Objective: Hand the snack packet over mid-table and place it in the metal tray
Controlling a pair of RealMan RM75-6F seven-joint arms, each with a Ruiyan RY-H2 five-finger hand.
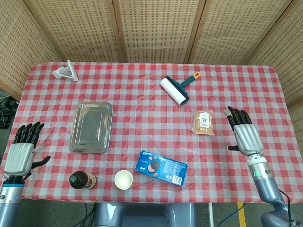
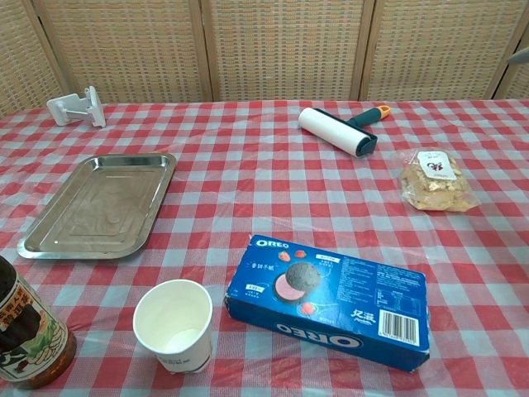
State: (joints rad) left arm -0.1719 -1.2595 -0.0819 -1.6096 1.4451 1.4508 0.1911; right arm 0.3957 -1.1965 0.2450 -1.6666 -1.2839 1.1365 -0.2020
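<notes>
Head view shows the snack packet lying on the desk's right, so the empty, spread right hand sits beside it, while the left hand, released, waits left of the metal tray.

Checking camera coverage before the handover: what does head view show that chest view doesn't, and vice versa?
Head only: the left robot hand and most of the right robot hand, both with fingers apart and holding nothing, plus the whole table outline.

Chest only: nothing extra except close detail, such as the print on the Oreo box. Of the right robot hand it shows at most a sliver at the top right edge.

Both: tray, snack packet, lint roller, cup, bottle, white bracket.
</notes>
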